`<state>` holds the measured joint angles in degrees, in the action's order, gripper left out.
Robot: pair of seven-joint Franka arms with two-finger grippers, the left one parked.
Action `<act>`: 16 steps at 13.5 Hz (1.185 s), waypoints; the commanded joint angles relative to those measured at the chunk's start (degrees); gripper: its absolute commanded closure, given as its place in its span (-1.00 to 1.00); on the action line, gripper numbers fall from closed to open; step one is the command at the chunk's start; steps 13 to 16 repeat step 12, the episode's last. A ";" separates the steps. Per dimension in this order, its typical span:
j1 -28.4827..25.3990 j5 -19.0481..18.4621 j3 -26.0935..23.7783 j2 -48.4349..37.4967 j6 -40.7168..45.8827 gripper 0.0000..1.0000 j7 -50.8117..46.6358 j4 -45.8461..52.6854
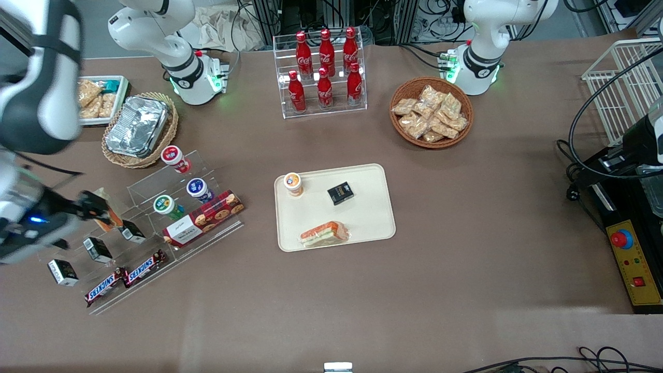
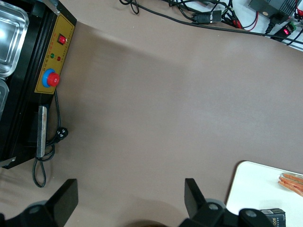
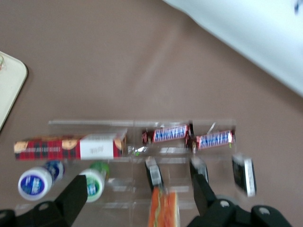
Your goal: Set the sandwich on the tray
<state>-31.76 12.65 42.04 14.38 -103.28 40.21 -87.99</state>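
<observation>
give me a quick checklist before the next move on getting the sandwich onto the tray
1. End effector open, over the clear display shelf: ok.
2. Sandwich between its fingers, not yet gripped: ok.
3. Fingers clear of the small black boxes on the shelf: ok.
4. Bare room on the tray beside the yogurt cup, black carton and other wrapped sandwich: ok.

Your brown bench (image 1: 466,233), cream tray (image 1: 362,217) at centre, bottle rack (image 1: 321,72) at twelve o'clock, snack basket (image 1: 431,111) at one, foil-lined basket (image 1: 140,129) at ten, clear stand (image 1: 155,228) at nine, claw (image 1: 98,207) spread wide above it.
</observation>
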 commanded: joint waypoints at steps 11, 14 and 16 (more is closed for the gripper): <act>26.22 -12.73 -25.69 -15.52 17.94 -1.00 -17.89 -0.69; 26.13 -12.82 -25.52 -15.61 18.03 -1.00 -17.89 -0.87; 26.13 -12.82 -25.52 -15.61 18.03 -1.00 -17.89 -0.87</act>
